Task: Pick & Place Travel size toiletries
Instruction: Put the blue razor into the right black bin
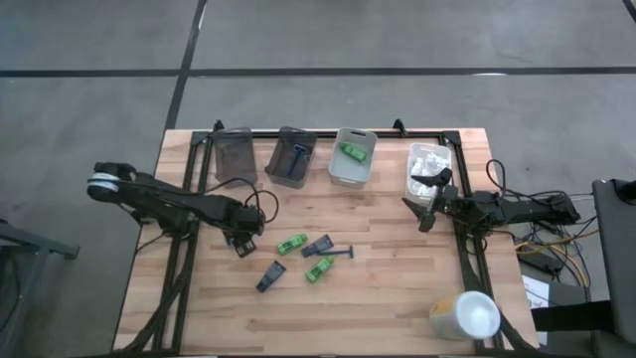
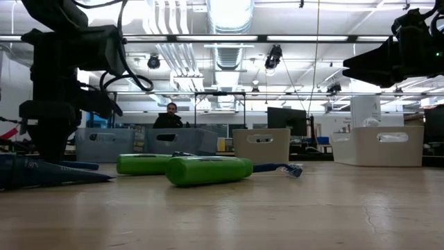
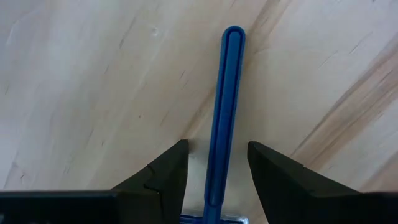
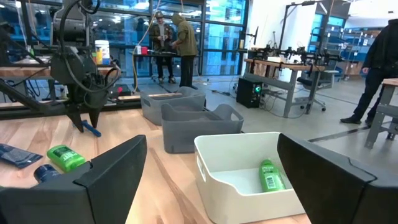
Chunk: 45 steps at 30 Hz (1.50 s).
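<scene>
Left claw (image 3: 214,171) straddles a thin dark blue plastic razor (image 3: 222,112), half open, grip uncertain; it should close squarely. Right claw (image 1: 425,199) hangs wide open, empty

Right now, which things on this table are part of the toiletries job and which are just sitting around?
Part of the job:
- blue razor between the left gripper fingers
- green packs and dark blue pieces mid-table
- green pack in the white bin
- white packets

Just lying about:
- large white cup
- cables
</scene>
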Motion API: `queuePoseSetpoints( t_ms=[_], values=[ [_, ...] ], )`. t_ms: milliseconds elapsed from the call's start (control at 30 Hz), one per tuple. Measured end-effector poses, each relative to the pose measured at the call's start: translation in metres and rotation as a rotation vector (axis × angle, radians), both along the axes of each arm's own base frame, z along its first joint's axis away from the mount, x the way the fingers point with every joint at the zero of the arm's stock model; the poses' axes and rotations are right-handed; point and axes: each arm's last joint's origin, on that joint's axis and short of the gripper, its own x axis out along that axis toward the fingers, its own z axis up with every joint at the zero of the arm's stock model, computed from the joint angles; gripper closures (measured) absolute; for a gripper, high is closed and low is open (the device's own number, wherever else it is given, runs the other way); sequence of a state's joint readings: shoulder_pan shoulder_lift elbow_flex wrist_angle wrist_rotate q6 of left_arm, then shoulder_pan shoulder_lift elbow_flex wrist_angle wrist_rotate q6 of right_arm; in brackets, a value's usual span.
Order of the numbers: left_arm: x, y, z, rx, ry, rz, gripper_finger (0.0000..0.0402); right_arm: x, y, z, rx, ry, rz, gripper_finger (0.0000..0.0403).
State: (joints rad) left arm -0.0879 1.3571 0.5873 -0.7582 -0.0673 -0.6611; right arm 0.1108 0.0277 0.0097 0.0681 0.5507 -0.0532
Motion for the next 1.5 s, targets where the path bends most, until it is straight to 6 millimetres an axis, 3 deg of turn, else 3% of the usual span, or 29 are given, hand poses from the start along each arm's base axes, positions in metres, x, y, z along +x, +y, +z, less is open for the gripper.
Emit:
queuePoseSetpoints(
  t_ms=[200,467,767,933,1267,1500],
  values=[
    [0.002,0.000,-0.008,-0.002,0.030,0.001,0.0263,0.000,0.000,0.000,-0.001,0.000,0.000,0.0051],
    [0.005,-0.001,-0.011,-0.003,0.021,0.032,0.0365,0.000,0.000,0.000,0.000,0.000,0.000,0.0075],
    [0.009,-0.001,-0.007,-0.010,-0.009,0.192,0.0368,0.000,0.000,0.000,0.000,0.000,0.000,0.0101],
    [0.022,-0.002,0.011,-0.011,-0.090,0.215,0.0358,0.000,0.000,0.000,0.000,0.000,0.000,0.0116],
    [0.075,0.001,0.069,0.106,-0.578,0.316,0.0361,0.000,0.000,0.000,0.000,0.000,0.000,0.0140],
    [0.097,0.005,0.108,0.225,-0.772,0.287,0.0361,0.000,0.000,0.000,-0.002,0.001,0.000,0.0158]
  ],
)
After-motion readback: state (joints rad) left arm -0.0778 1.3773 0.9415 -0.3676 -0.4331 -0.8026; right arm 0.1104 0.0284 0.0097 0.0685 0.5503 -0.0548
